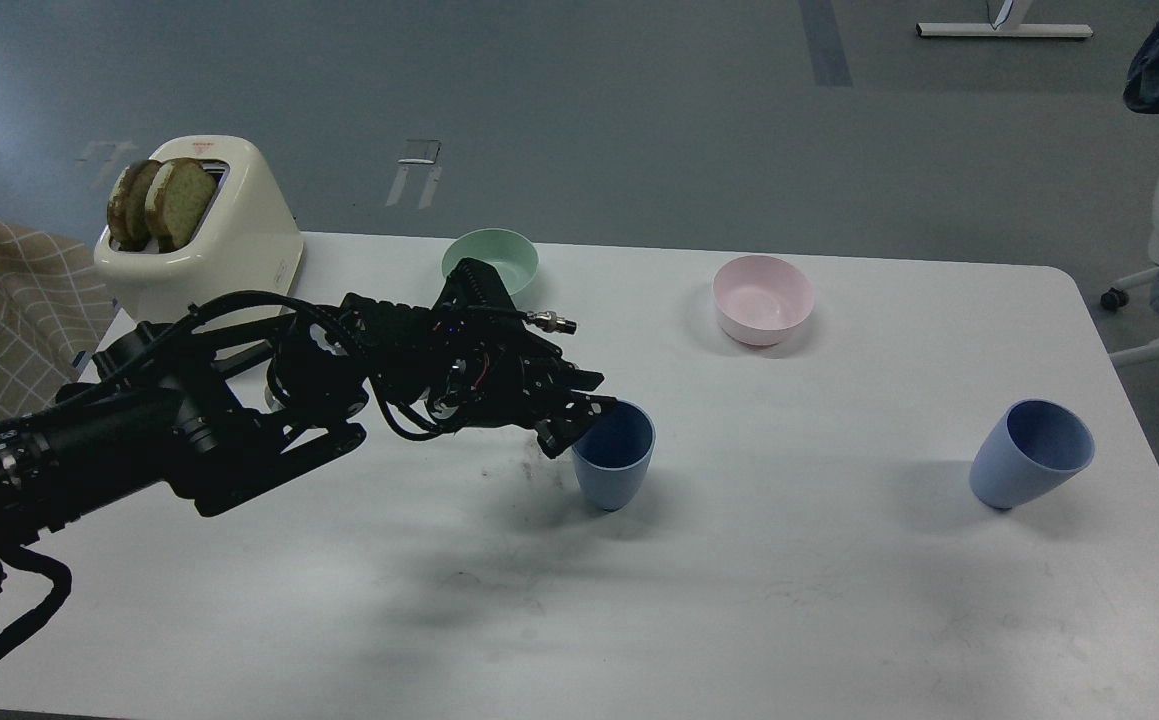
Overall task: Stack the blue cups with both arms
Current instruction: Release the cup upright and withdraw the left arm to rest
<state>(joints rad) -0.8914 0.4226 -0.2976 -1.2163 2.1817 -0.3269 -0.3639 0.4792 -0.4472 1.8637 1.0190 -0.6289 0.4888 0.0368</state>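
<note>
One blue cup [615, 458] stands upright on the white table [789, 600], near the middle. My left gripper [581, 415] comes in from the left and is opening at this cup's left rim, its black fingers [594, 405] at the rim. The second blue cup [1029, 455] is far off at the right side of the table, upright on its narrow base with its mouth up; nothing holds it. My right arm and gripper are out of view.
A mint-green bowl [499, 255] sits at the back, just behind my left wrist. A pink bowl [762, 298] sits at the back right. A cream toaster [209, 235] with bread slices stands at the back left. Dark smudges [529, 465] mark the table left of the middle cup.
</note>
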